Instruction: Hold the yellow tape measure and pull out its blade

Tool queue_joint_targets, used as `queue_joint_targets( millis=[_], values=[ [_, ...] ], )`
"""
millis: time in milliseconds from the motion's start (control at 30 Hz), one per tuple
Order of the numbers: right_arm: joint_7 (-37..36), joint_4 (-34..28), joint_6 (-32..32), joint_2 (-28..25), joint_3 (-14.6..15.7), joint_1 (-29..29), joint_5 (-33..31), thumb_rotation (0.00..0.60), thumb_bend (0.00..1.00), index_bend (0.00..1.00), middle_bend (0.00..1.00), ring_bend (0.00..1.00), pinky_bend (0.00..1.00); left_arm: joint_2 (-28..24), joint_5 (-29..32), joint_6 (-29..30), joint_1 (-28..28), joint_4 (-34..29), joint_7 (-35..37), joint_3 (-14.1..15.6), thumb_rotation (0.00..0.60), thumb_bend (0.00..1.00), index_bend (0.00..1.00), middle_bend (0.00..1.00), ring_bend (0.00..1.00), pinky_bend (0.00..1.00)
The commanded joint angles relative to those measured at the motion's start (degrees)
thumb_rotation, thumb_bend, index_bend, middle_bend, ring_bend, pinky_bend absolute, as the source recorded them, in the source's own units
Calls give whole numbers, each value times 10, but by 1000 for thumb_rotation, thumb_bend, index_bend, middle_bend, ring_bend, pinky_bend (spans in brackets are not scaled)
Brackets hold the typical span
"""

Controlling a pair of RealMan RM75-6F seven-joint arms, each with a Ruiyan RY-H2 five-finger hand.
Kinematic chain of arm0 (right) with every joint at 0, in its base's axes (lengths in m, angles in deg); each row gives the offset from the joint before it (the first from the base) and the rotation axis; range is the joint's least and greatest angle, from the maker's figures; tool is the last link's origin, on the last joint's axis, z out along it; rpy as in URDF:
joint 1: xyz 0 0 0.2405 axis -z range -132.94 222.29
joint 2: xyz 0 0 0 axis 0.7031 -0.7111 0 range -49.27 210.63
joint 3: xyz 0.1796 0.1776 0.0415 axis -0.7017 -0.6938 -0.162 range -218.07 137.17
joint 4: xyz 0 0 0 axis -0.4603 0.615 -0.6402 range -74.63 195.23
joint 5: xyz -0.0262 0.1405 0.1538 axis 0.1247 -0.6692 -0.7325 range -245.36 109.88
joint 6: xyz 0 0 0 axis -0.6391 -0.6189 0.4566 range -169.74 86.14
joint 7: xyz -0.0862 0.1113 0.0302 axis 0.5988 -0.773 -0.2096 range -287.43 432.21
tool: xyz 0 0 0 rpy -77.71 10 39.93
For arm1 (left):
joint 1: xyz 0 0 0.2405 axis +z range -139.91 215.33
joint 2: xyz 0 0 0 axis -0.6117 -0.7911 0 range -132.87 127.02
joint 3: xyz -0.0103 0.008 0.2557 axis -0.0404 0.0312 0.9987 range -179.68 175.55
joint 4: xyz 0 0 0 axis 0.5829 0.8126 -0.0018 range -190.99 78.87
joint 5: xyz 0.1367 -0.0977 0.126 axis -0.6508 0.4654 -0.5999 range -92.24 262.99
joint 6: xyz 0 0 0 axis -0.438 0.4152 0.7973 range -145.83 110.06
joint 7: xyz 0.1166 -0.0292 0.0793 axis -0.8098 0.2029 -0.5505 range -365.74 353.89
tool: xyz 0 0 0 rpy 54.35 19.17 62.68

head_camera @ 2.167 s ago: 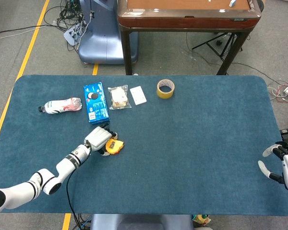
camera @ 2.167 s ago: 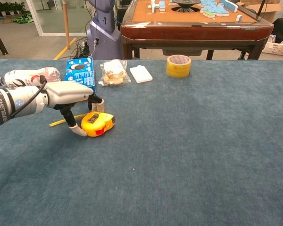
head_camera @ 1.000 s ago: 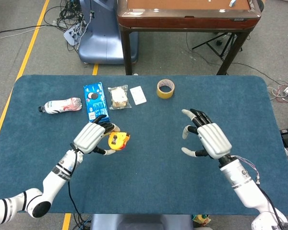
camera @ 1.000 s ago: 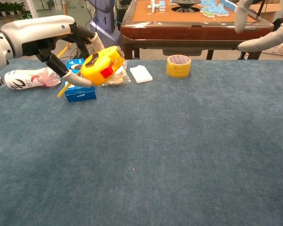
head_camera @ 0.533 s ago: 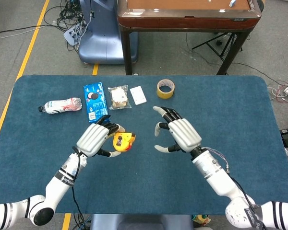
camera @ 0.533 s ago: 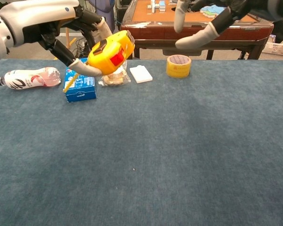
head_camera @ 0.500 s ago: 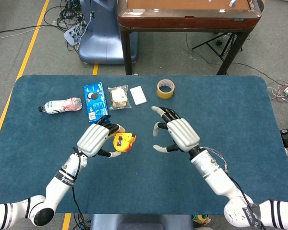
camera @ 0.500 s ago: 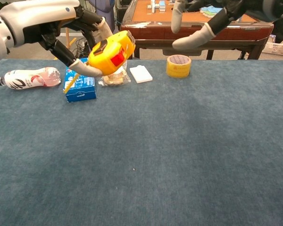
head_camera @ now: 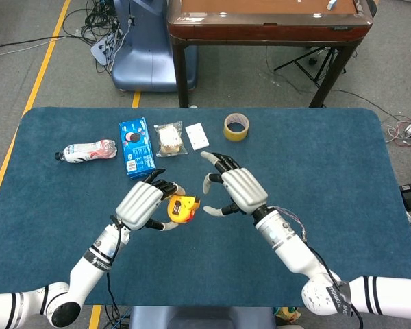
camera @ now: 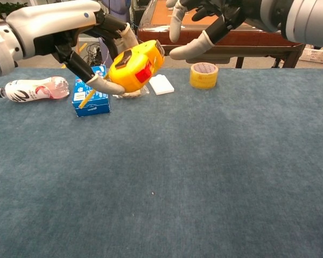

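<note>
Tape measure in raised left robot hand

tape measure between hands, bottle far left

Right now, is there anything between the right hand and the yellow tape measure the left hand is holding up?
Nothing visible. The right hand, fingers spread, sits just beside the yellow tape measure gripped by the left hand, with only open air between them above the table.

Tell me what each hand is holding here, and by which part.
The left hand grips the yellow tape measure by its case, lifted off the table. The right hand holds nothing, fingers spread near it.
</note>
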Motion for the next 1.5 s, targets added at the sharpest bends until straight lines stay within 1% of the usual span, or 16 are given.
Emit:
queue_joint_targets(
  millis=[33,200,733,1233,1500],
  values=[
    [-2,0,2,2,1,-6,-7,600,264,516,57,0,0,2,-1,0,-1,0,-3,1,600,163,527,509,339,77],
    [-1,-1,3,3,4,-14,-14,600,265,512,57,0,0,7,-7,5,-3,3,-16,2,600,163,527,509,337,77],
    [-16,0,9,5,16,-30,-26,600,265,511,60,0,0,14,3,6,-5,4,-25,-1,600,163,527,509,335,77],
    [-26,7,1,3,27,-30,-26,600,265,513,124,0,0,13,6,1,-3,19,-11,1,600,163,527,509,333,77],
    [-27,4,-5,-1,31,-27,-23,600,276,545,155,0,0,15,3,-2,-3,28,-3,3,600,163,527,509,332,76]
  ],
)
